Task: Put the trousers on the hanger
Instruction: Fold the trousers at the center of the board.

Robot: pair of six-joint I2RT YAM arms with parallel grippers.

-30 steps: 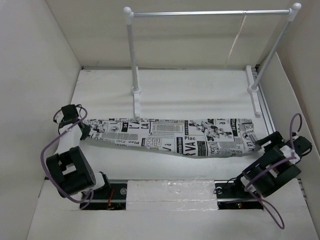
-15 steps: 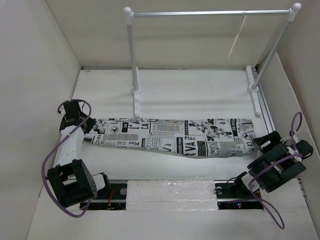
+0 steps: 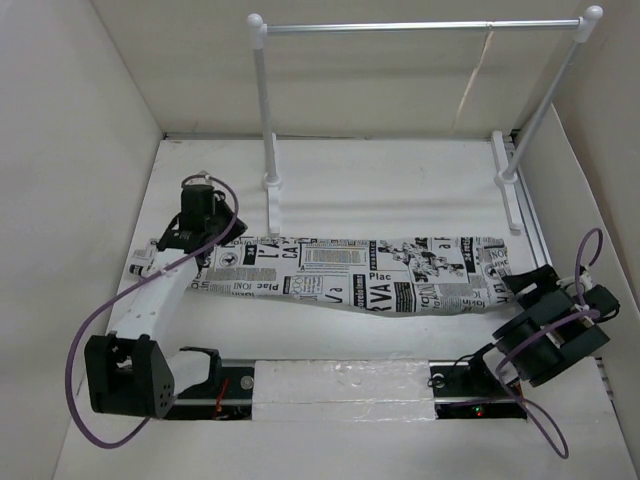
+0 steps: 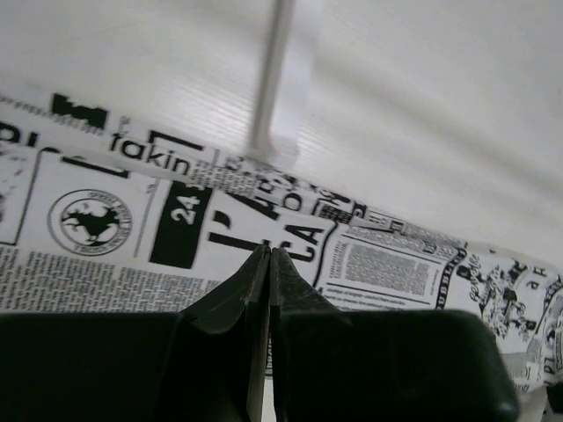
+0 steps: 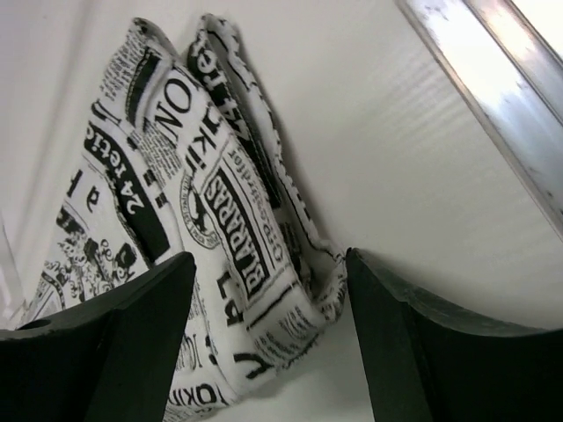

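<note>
1. Our right hand (image 5: 264,264) is released, with a finger on each side of the bunched right end of the trousers (image 3: 350,275). It should close low to catch every layer.
2. Our left hand (image 4: 267,255) is clenched on nothing above the left end. It must open before gripping.
3. The trousers lie flat along the bench (image 3: 400,180), from left to right.
4. The rail's left foot (image 3: 273,205) sits just beside their far edge, and the side walls crowd both arms.
5. The hanger (image 3: 478,72) is the standing rack itself. The open room is mid-bench.

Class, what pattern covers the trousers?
Black newspaper print on white trousers, clearest in the left wrist view.
</note>
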